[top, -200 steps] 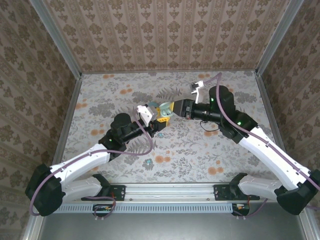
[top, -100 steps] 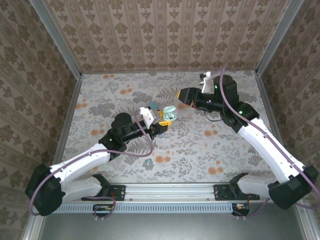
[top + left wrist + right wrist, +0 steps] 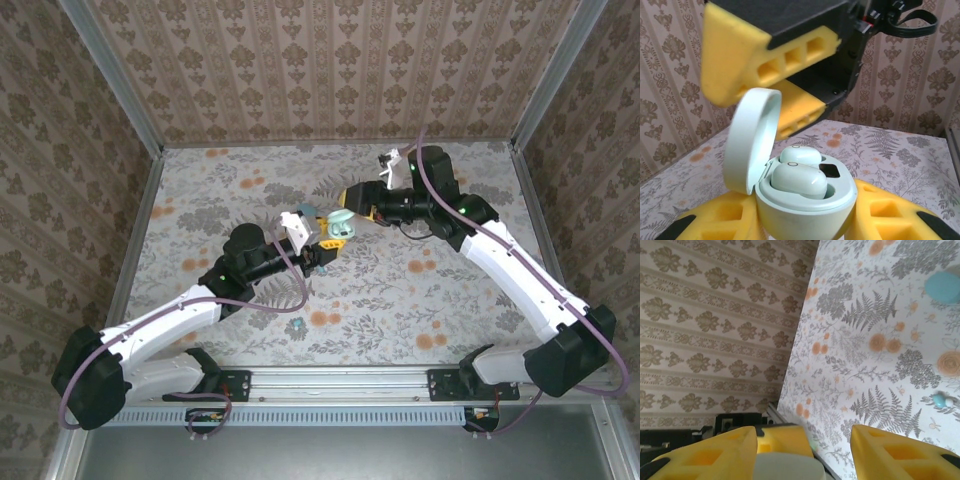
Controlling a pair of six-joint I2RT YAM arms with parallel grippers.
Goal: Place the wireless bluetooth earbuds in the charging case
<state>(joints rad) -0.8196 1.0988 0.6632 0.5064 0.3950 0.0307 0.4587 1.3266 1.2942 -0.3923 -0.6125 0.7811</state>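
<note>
My left gripper (image 3: 325, 242) is shut on a pale mint charging case (image 3: 805, 200) and holds it above the middle of the table. The case's lid (image 3: 752, 142) stands open to the back. Two pale earbuds (image 3: 797, 180) sit side by side in its wells. My right gripper (image 3: 353, 200) is open, just above and behind the lid, its yellow fingers (image 3: 755, 55) apart and touching nothing. In the right wrist view the lid's top (image 3: 785, 467) shows low between those fingers. A tiny teal and whitish earbud pair (image 3: 297, 325) lies loose on the table near the front.
A teal rounded object (image 3: 942, 287) rests on the flowered table top (image 3: 420, 300). Patterned walls (image 3: 330, 70) close in the back and both sides. The arms' base rail (image 3: 340, 385) runs along the near edge.
My right gripper has opened and drawn back up and to the right from the case, then eased back over it. The lid now stands open. The left gripper has stayed put.
</note>
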